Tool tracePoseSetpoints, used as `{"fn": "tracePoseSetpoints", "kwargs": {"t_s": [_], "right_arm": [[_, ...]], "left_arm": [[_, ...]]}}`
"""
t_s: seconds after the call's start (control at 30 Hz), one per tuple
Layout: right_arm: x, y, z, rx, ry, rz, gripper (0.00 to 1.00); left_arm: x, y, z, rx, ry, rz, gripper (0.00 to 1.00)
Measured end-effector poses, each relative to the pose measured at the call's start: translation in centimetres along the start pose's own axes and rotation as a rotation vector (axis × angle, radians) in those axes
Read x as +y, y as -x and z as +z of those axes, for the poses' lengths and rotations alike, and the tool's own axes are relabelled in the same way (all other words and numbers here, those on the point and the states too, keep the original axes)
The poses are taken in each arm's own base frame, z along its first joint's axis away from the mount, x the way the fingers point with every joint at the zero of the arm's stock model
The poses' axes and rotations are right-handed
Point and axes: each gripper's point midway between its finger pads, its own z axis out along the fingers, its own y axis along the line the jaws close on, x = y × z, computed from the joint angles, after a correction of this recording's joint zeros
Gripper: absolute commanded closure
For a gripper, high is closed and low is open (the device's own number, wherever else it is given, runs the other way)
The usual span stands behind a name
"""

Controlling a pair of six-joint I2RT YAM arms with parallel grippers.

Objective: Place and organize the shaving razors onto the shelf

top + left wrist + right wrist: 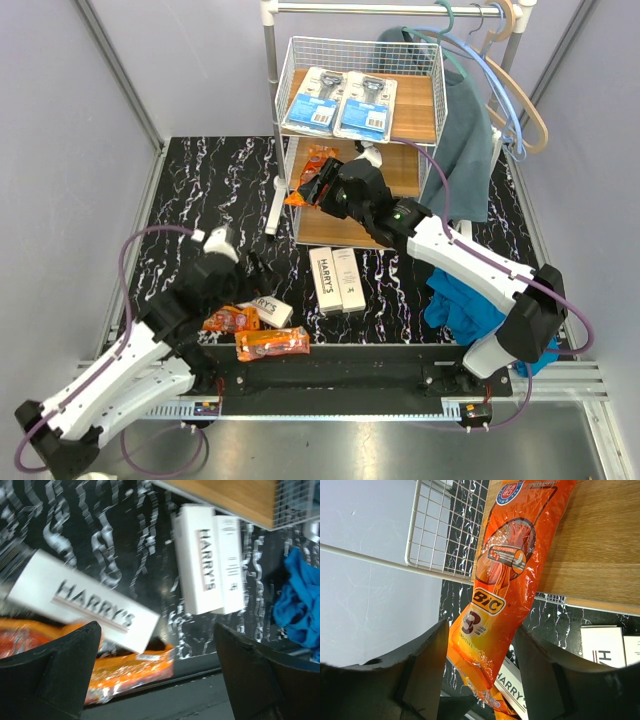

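Hanging partly over the front edge of the shelf's (600, 555) middle board, near its left corner, the orange razor bag (502, 575) is risking a slide off. The right gripper (481, 645) is flanking it with parted jaws, and I cannot tell whether they are pinching it. The bag is looking glossy, crinkled and limp.

Overhead view: bright, even, diffuse light; soft short shadows on the black marbled surface (200, 190); focus sharp except around the motion-blurred left gripper. Left wrist view: motion-smeared, the white HARRY'S box (85, 605) lettering streaked, left hand (156, 630) fingers (55, 670) dark and unfocused. Right wrist view: crisp on the orange BIC bag (505, 580), white glare flecks on its plastic; right hand (481, 630) fingers (420, 670) shadowed and soft.
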Motion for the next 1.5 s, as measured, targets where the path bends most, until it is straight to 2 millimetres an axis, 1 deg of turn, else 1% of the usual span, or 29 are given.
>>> {"fn": "tracePoseSetpoints", "kwargs": {"t_s": [0.03, 0.1, 0.13, 0.17, 0.2, 0.23, 0.3, 0.33, 0.4, 0.47, 0.53, 0.63, 0.8, 0.97, 1.2, 1.3, 1.4, 1.5], "right_arm": [[0.0, 0.0, 0.0, 0.0, 0.0, 0.0, 0.35], [0.0, 0.0, 0.0, -0.001, 0.0, -0.001, 0.34], [0.0, 0.0, -0.1, -0.001, 0.0, -0.002, 0.34], [0.0, 0.0, -0.1, -0.001, 0.0, -0.002, 0.34], [-0.1, 0.0, -0.1, -0.002, 0.0, -0.005, 0.33], [-0.1, 0.1, -0.1, -0.004, -0.003, -0.006, 0.33], [-0.1, 0.3, -0.2, -0.011, -0.005, -0.008, 0.32], [-0.2, 0.3, -0.3, -0.012, -0.009, -0.009, 0.32], [-0.4, 0.3, -0.3, -0.014, -0.013, -0.01, 0.32], [-0.5, 0.3, -0.4, -0.016, -0.018, -0.01, 0.32], [-0.5, 0.3, -0.4, -0.016, -0.02, -0.011, 0.32], [-0.6, 0.3, -0.4, -0.014, -0.024, -0.012, 0.32], [-1.4, 1.0, -0.7, -0.036, -0.052, -0.01, 0.32], [-1.8, 0.9, -1.5, -0.032, -0.061, -0.012, 0.31], [-2.1, 1.6, -3.0, -0.043, -0.066, -0.005, 0.31], [-1.6, 2.3, -4.5, -0.06, -0.04, 0.001, 0.31], [-1.3, 2.9, -6.0, -0.075, -0.017, 0.008, 0.31], [-1.3, 2.9, -6.9, -0.075, -0.004, 0.011, 0.31]], "left_arm": [[-1.0, 0.6, 0.2, 0.006, -0.016, 0.013, 0.22], [-4.5, 2.7, 0.6, 0.0, -0.079, 0.039, 0.38], [-5.9, 3.6, 0.9, -0.004, -0.103, 0.047, 0.54], [-7.9, 4.9, 1.3, -0.014, -0.138, 0.07, 0.63], [-9.7, 6.1, 1.6, -0.027, -0.172, 0.079, 0.69], [-10.8, 6.8, 2.0, -0.034, -0.193, 0.087, 0.85], [-13.4, 8.4, 2.7, -0.052, -0.239, 0.117, 0.99], [-14.4, 9.0, 3.1, -0.056, -0.257, 0.13, 1.0], [-16.0, 9.8, 3.9, -0.059, -0.285, 0.149, 1.0], [-16.8, 10.1, 4.6, -0.059, -0.298, 0.16, 1.0], [-17.2, 10.1, 5.3, -0.053, -0.301, 0.169, 1.0], [-17.4, 10.1, 6.2, -0.045, -0.294, 0.18, 1.0], [-17.6, 10.6, 7.5, -0.05, -0.264, 0.195, 1.0], [-17.4, 11.0, 8.3, -0.066, -0.234, 0.208, 1.0], [-17.7, 12.0, 9.3, -0.091, -0.203, 0.213, 0.99], [-18.6, 12.7, 9.8, -0.103, -0.212, 0.212, 0.96], [-19.2, 13.1, 9.9, -0.116, -0.226, 0.209, 0.88], [-19.3, 13.1, 9.9, -0.119, -0.233, 0.213, 0.73]]}}
